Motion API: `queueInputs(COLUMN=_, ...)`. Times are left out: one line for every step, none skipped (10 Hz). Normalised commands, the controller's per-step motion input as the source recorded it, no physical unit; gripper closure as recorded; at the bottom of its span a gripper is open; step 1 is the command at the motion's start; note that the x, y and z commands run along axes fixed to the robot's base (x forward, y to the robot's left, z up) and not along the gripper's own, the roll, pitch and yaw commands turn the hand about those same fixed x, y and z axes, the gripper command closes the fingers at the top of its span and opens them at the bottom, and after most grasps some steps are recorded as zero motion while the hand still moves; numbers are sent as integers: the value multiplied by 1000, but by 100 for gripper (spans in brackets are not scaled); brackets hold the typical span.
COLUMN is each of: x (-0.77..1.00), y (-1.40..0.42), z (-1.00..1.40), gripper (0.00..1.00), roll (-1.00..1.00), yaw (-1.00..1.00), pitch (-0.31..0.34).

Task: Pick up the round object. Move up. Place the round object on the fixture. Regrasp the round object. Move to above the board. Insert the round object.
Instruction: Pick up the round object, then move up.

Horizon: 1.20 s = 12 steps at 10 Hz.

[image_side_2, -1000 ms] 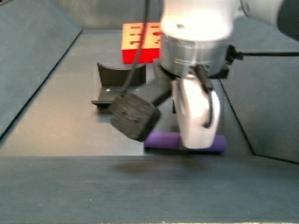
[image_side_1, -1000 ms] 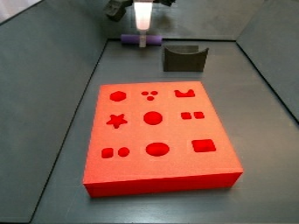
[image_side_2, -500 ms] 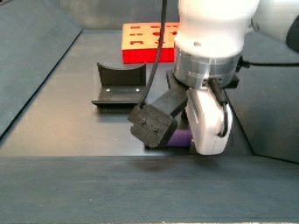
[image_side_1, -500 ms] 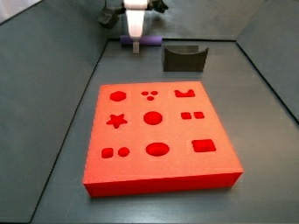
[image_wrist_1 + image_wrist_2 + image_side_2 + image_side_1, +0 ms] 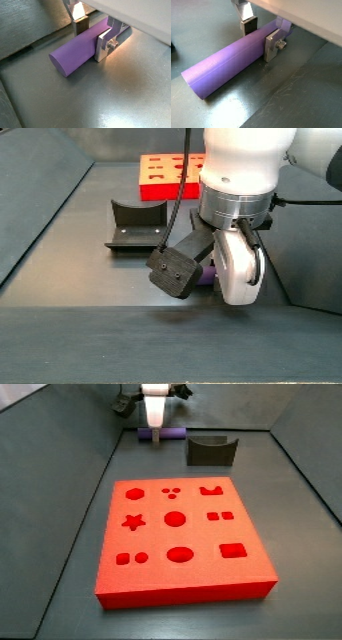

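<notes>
Since a second ago the arm has dropped lower over the round object (image 5: pixel 83 47), and in the last half second the fingers have closed. The gripper (image 5: pixel 263 35) now sits down at the floor, its silver fingers (image 5: pixel 104 44) one on each side of the purple peg, the plates right against its flanks; it looks clamped on the peg, which lies flat on the grey floor.

In a side view the gripper (image 5: pixel 155 429) is at the far end of the enclosure, near the back wall, with the peg (image 5: pixel 143 430) poking out toward 3 o'clock of it. The fixture (image 5: pixel 210 450) stands just beside, at about 4 o'clock from the gripper, with a narrow strip of floor between. The board (image 5: pixel 181 539) lies well apart toward the near side, with open floor between.

In a side view from behind, the arm's white body hides nearly the whole peg; only a purple sliver (image 5: pixel 207 279) shows under the gripper (image 5: pixel 214 283). The fixture (image 5: pixel 135 224) is at 10 o'clock and the board (image 5: pixel 171 175) beyond. Both wrist views show the peg's free end sticking out clear of the fingers (image 5: pixel 272 44).
</notes>
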Motion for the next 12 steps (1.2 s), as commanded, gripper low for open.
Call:
queueInputs(x=0, y=0, z=0, gripper=100, roll=0, yaw=0, pitch=0)
queueInputs(x=0, y=0, z=0, gripper=100, roll=0, yaw=0, pitch=0)
queueInputs(x=0, y=0, z=0, gripper=100, roll=0, yaw=0, pitch=0)
queueInputs(x=0, y=0, z=0, gripper=100, roll=0, yaw=0, pitch=0)
queueInputs(x=0, y=0, z=0, gripper=100, roll=0, yaw=0, pitch=0)
queueInputs(x=0, y=0, z=0, gripper=100, roll=0, yaw=0, pitch=0)
queueInputs(x=0, y=0, z=0, gripper=100, roll=0, yaw=0, pitch=0)
queueInputs(x=0, y=0, z=0, gripper=100, roll=0, yaw=0, pitch=0)
queueInputs(x=0, y=0, z=0, gripper=100, roll=0, yaw=0, pitch=0)
queueInputs(x=0, y=0, z=0, gripper=100, roll=0, yaw=0, pitch=0)
queueInputs(x=0, y=0, z=833, gripper=100, roll=0, yaw=0, pitch=0)
queueInputs(x=-17, y=19, z=794, gripper=100, roll=-1, yaw=-37, pitch=13)
